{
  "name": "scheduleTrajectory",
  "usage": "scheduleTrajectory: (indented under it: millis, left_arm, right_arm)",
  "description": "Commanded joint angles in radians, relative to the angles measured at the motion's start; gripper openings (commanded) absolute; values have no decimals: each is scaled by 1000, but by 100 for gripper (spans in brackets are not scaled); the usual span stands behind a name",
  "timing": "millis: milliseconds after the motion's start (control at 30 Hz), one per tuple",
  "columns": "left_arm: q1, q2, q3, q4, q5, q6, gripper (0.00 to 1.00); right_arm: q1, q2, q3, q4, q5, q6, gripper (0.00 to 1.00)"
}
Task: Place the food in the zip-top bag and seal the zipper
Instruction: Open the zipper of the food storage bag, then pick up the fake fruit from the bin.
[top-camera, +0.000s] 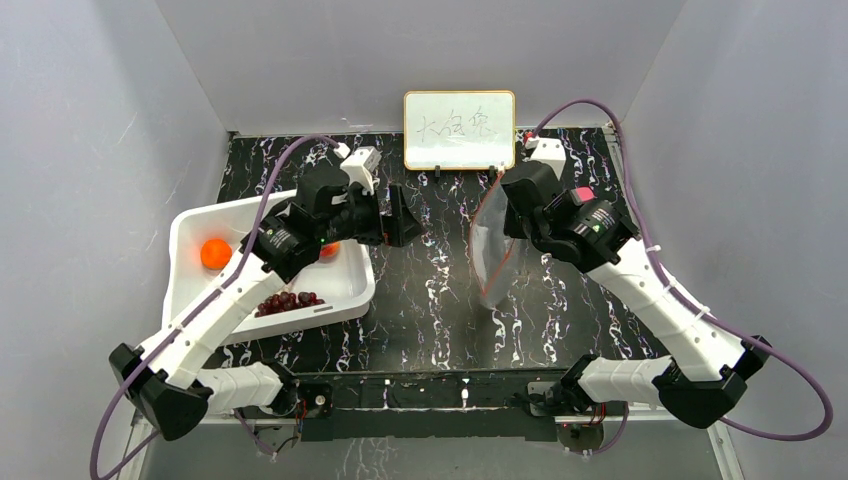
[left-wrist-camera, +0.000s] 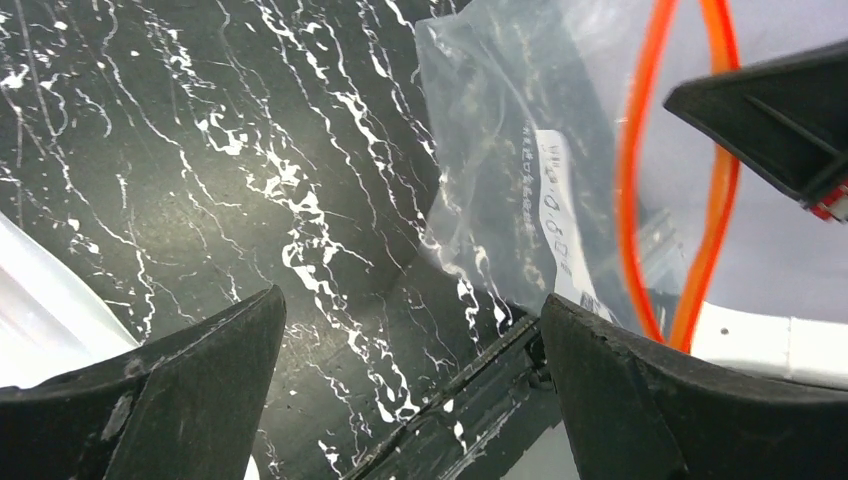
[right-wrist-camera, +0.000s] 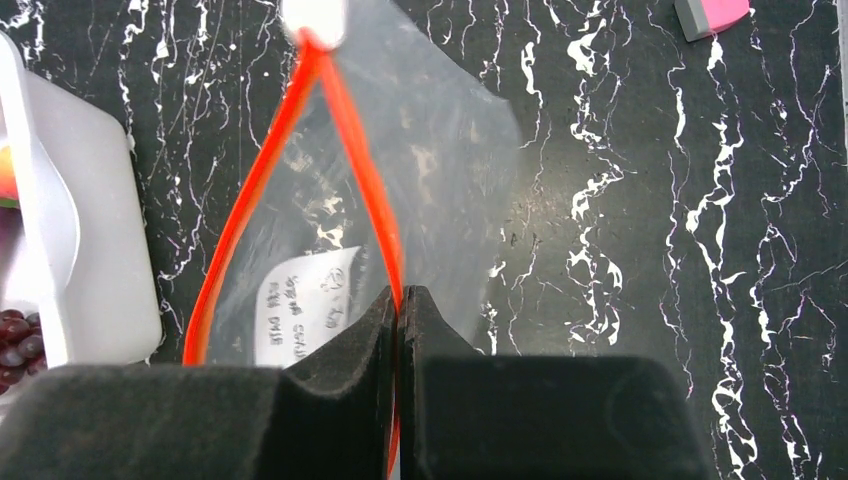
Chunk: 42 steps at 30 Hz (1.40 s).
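The zip-top bag (top-camera: 492, 250) hangs upright over the dark table. My right gripper (right-wrist-camera: 402, 292) is shut on one side of its red-orange zipper (right-wrist-camera: 250, 210), and the mouth gapes in a loop. Through the clear plastic I see only a white label (right-wrist-camera: 310, 300). My left gripper (left-wrist-camera: 411, 297) is open and empty, hovering just left of the bag (left-wrist-camera: 500, 180), pointing toward its mouth. The food lies in the white bin (top-camera: 190, 225): an orange fruit (top-camera: 215, 253), a grape bunch (top-camera: 288, 301), and a second orange piece (top-camera: 328, 250) partly hidden by my left arm.
A small whiteboard (top-camera: 459, 130) stands at the back of the table. A pink and grey block (right-wrist-camera: 712, 12) lies on the table beyond the bag. The bin's corner (right-wrist-camera: 90, 240) sits close to the bag's left side. Grey walls enclose the table.
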Motion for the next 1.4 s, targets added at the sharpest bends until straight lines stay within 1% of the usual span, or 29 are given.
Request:
scheduleTrajectory:
  millis: [0,33,100,167,267,367,467,533,667,767,933,1133,1233,1367]
  left_arm:
    - [4,-69,-49,47,103,21,98]
    - [4,-78,-59,42,93,20,98]
    - [4,-89,-67,0,26,25,98]
    - [4,-90,-58,-63,-103,30,98]
    - [5,-83,-56,-121,-221,47,96]
    - [10,-82,-50,-148,-287,54,95]
    - [42,-82,-38,-168,-323,59,95]
    - [96,-71,-26,-192,-323,60,94]
    - [260,-46,-21,-204,-226,65,90]
    - [321,-34,-26,-194,-228,89,89]
    - [425,-9,-81,-121,-181,143,89]
    - [480,53,-138,-23,-140,185,89]
    - [492,94,-184,35,-172,201,85]
    - [496,123,-255,144,-175,248,84]
  right_arm:
    - [-3,-29,-13,38,17,-18,0]
    - [-2,-25,-10,29,21,-12,0]
    - [-2,-4,10,-9,50,-2,0]
    - [-2,13,25,-33,71,-3,0]
    - [-2,28,41,-39,82,-3,0]
    - [-2,34,21,-3,56,-1,0]
    - [-2,29,-42,58,13,11,0]
    - [-3,28,-82,89,-18,23,0]
    - [-3,34,-129,124,-83,31,0]
    - [-3,24,-140,139,-98,30,0]
    - [-3,0,-136,155,-113,29,0]
    - [-2,-3,-125,160,-116,25,0]
    - [-3,5,-114,161,-131,22,0]
    - [-3,13,-96,162,-140,7,0]
